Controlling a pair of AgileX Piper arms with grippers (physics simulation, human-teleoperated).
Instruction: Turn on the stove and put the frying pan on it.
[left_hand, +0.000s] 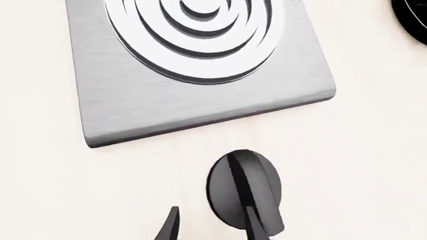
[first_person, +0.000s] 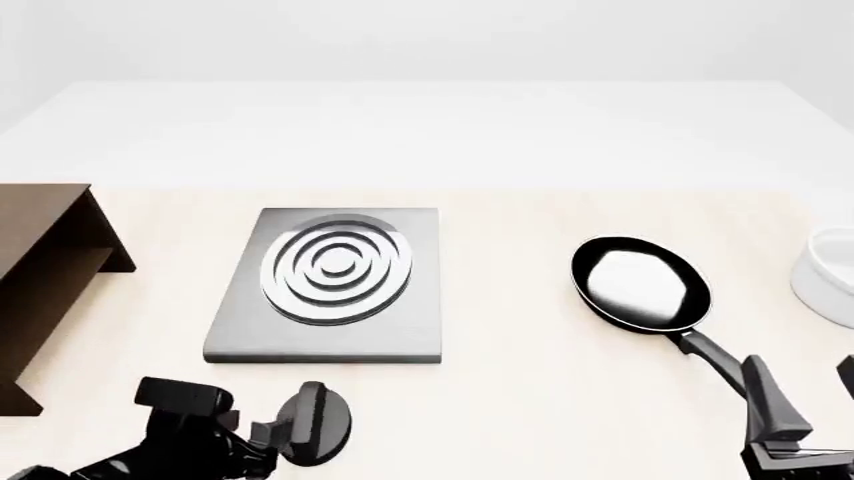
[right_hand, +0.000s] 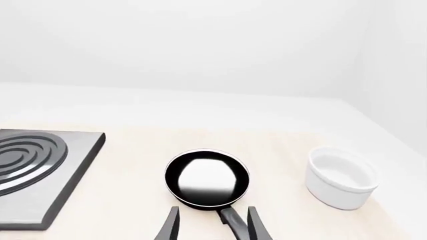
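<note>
Nearest the camera, the left gripper (first_person: 287, 432) stood open at the knob (first_person: 318, 423), one finger lying across its ridge, the other clear to the side; no grip was made yet. The knob sat just in front of the stove (first_person: 327, 340), whose burner (first_person: 335, 267) was bare. The right gripper (right_hand: 212, 225) was open too, its fingers straddling the pan handle (right_hand: 231, 221), which ran back toward it. The pan (first_person: 641, 283) lay on the table to the stove's right, well apart from it, nearer the right arm.
</note>
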